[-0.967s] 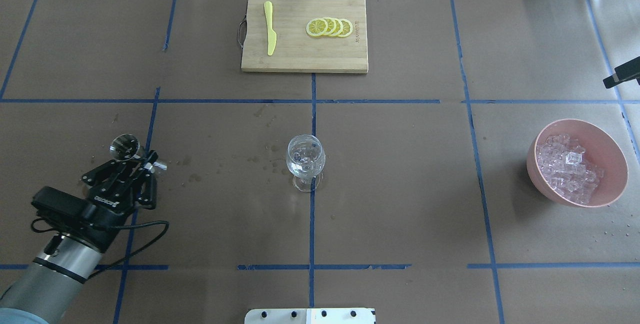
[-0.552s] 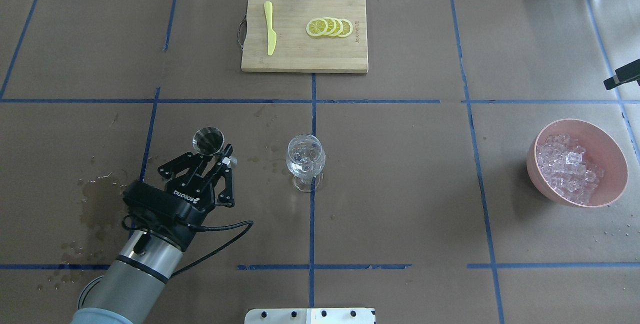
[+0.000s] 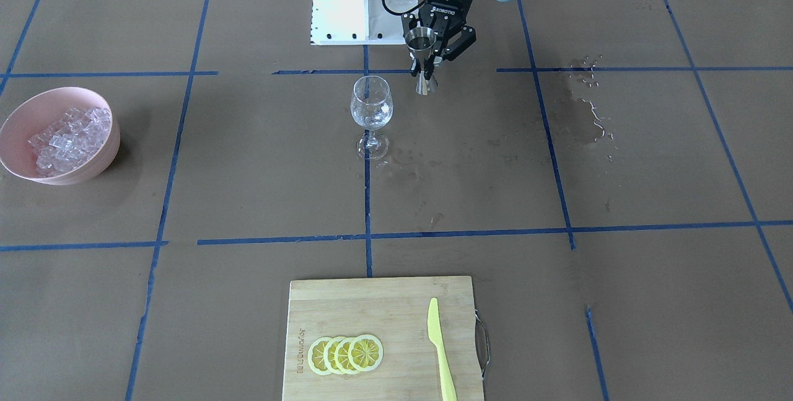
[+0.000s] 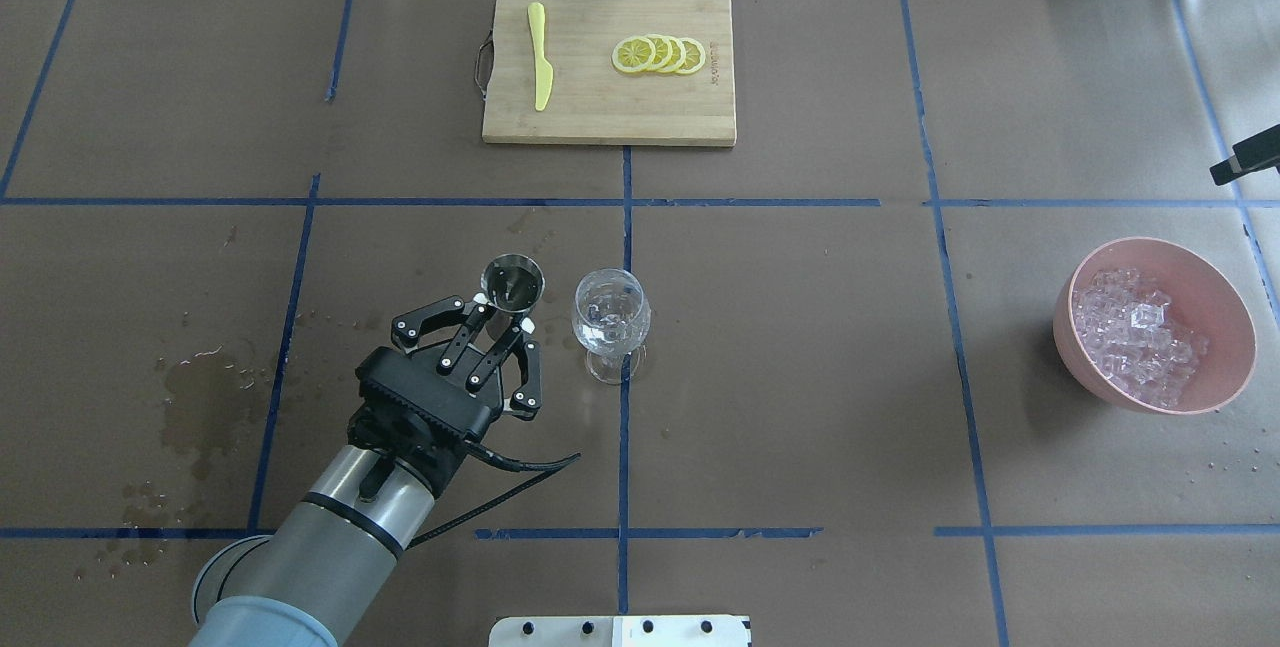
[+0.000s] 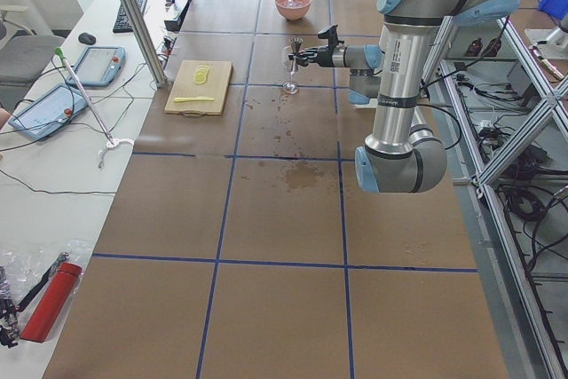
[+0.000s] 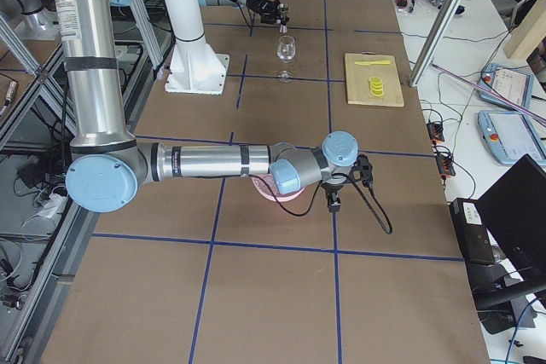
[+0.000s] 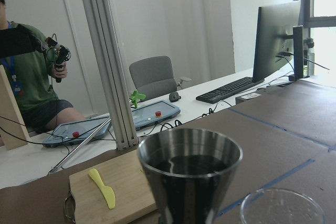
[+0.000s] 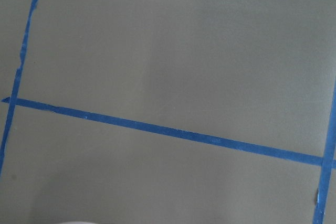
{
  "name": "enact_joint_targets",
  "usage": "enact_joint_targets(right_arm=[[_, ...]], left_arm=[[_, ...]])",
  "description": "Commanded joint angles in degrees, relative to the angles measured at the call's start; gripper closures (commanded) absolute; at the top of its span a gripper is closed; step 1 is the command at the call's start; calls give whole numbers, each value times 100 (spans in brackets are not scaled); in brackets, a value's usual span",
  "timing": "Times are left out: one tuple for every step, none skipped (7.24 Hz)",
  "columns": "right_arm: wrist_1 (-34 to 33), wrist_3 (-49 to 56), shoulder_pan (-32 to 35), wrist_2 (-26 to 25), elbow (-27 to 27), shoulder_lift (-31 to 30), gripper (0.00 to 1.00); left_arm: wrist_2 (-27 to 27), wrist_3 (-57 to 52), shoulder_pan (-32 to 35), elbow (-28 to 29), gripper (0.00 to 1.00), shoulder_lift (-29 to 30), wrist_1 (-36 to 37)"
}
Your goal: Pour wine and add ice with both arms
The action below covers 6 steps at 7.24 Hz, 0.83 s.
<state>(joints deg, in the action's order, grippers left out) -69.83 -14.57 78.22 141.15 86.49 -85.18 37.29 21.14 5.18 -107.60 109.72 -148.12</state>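
My left gripper point(image 4: 505, 312) is shut on the waist of a steel jigger point(image 4: 513, 284) and holds it upright, above the table and just left of the wine glass point(image 4: 611, 312), not touching it. The front-facing view shows the jigger point(image 3: 424, 48) level with the glass rim point(image 3: 371, 82). The glass holds some clear ice. The left wrist view shows the jigger's mouth point(image 7: 189, 156), its content unclear. More ice point(image 4: 1135, 332) is heaped in a pink bowl point(image 4: 1215, 277) at the right. The right arm point(image 6: 222, 161) is held beside the bowl; only a black tip point(image 4: 1245, 155) shows overhead, state unclear.
A wooden cutting board point(image 4: 608, 112) at the far middle carries a yellow knife point(image 4: 540, 57) and lemon slices point(image 4: 660, 55). A wet spill patch point(image 4: 200, 407) darkens the paper at the left. The white base plate point(image 4: 620, 630) is at the near edge.
My left gripper has carried the jigger to the right, from over the wet patch to beside the wine glass, and the jigger has turned from tilted to upright.
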Motion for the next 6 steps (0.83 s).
enact_joint_targets(right_arm=[[-4,7,0,0,-9,-16,0],[-4,7,0,0,-9,-24,0],[-4,-2,0,0,-9,-33,0],[4,-2,0,0,-18,-51,0],[-4,-2,0,0,-9,-51,0],[-4,-2,0,0,-9,-51,0]], left_arm=[[1224,-267,273,-277,100,67,1323],[1385,-338,334,-358,100,67,1521],[1560,-617,457,-454,100,67,1584],[1571,-637,501,-525,100,75,1880],[1936,-751,641,-743,100,267,2692],[2070,-839,738,-771,100,469,3188]])
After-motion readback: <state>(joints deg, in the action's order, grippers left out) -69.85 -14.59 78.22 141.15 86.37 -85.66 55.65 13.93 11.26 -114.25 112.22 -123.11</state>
